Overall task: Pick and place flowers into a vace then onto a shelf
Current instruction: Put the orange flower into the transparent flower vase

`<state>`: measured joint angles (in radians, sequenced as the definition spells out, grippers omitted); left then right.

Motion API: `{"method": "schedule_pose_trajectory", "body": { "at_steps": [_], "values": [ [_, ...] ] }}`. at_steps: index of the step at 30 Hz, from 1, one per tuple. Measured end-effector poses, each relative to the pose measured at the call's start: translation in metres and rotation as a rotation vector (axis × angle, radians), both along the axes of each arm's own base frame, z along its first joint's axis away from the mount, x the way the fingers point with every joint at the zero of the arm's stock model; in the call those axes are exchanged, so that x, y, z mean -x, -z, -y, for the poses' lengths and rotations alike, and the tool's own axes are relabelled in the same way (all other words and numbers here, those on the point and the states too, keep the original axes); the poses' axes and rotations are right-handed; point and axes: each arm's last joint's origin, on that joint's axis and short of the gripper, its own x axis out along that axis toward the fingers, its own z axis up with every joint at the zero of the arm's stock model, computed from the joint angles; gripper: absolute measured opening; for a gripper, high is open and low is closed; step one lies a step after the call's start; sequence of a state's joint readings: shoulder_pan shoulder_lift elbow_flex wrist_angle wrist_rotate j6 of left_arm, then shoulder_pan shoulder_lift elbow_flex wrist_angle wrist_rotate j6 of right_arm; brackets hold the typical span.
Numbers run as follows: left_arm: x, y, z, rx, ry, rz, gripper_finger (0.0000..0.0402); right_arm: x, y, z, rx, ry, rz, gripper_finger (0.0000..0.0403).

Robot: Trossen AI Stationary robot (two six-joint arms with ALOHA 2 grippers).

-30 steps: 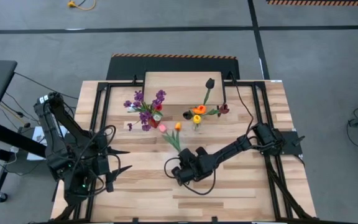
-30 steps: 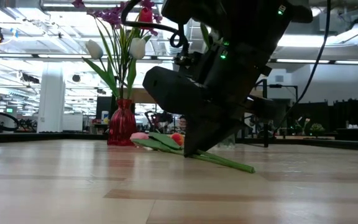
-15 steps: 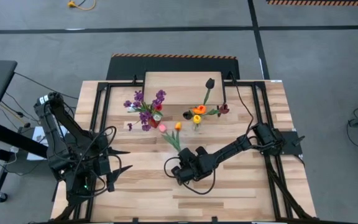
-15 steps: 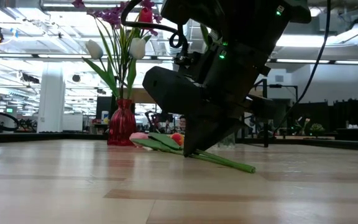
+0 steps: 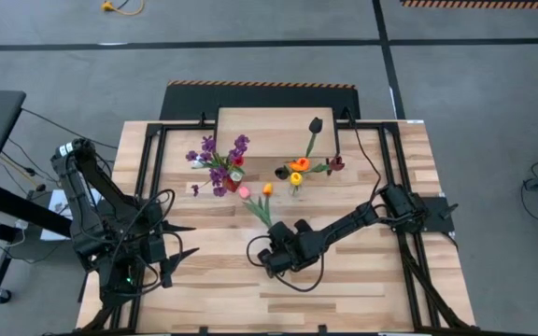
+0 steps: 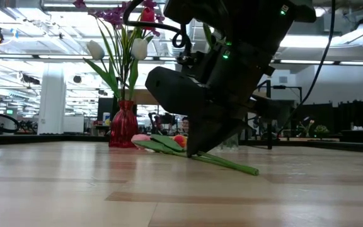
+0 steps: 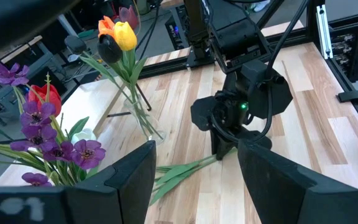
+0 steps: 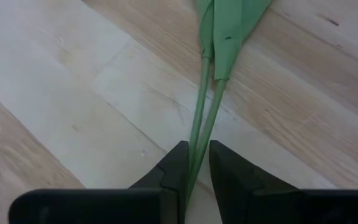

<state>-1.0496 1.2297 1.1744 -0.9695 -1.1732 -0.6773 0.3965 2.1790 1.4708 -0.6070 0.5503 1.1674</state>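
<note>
Two tulips, one pink (image 5: 244, 191) and one orange (image 5: 267, 189), lie flat on the plank table with their green stems (image 5: 261, 210) running toward the near edge. My right gripper (image 5: 276, 245) stands over those stems, still slightly open around them; it also shows in the low view (image 6: 197, 150). A red vase (image 6: 124, 125) holds purple sprigs and tulips (image 5: 220, 163). A clear vase (image 5: 295, 187) holds orange and yellow tulips. The shelf (image 5: 264, 131) stands behind both vases. My left gripper (image 5: 177, 241) waits open near the table's left edge. My right gripper has the two green stems (image 8: 199, 134) side by side between its two fingers (image 8: 174, 167), below the leaves. It comes from above, pointing down at a slant. The flowers lie on the table, with the stem ends (image 6: 247, 169) sticking out past the fingers.
Black frame rails (image 5: 157, 149) run along the table's left and right sides. A black tulip (image 5: 316, 123) rises over the shelf's right end. Bare planks (image 5: 344, 289) lie near the front edge. The room beyond the table shows in the low view.
</note>
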Motion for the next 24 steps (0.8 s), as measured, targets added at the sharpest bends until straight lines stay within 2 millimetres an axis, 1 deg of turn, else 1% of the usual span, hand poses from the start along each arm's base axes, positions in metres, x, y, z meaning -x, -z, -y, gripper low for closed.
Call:
{"method": "schedule_pose_trajectory", "body": {
  "at_steps": [6, 13, 21, 24],
  "values": [
    [0.0, 0.0, 0.0, 0.0, 0.0, 0.0, 0.0219, 0.0015, 0.0001, 0.0007, 0.008, 0.001, -0.015, 0.0047],
    [0.0, -0.0001, -0.0001, 0.001, 0.0, 0.0, 0.0219, 0.0015, 0.0001, 0.0008, 0.013, 0.001, -0.014, 0.0007],
    [0.0, -0.0001, -0.0001, 0.001, 0.0, 0.0, 0.0219, 0.0014, -0.0002, 0.0008, 0.019, 0.003, -0.011, 0.0006],
    [0.0, -0.0001, -0.0001, 0.001, 0.0, 0.0, 0.0219, 0.0005, -0.0052, -0.0003, 0.035, 0.003, -0.018, 0.0003]
  ]
}}
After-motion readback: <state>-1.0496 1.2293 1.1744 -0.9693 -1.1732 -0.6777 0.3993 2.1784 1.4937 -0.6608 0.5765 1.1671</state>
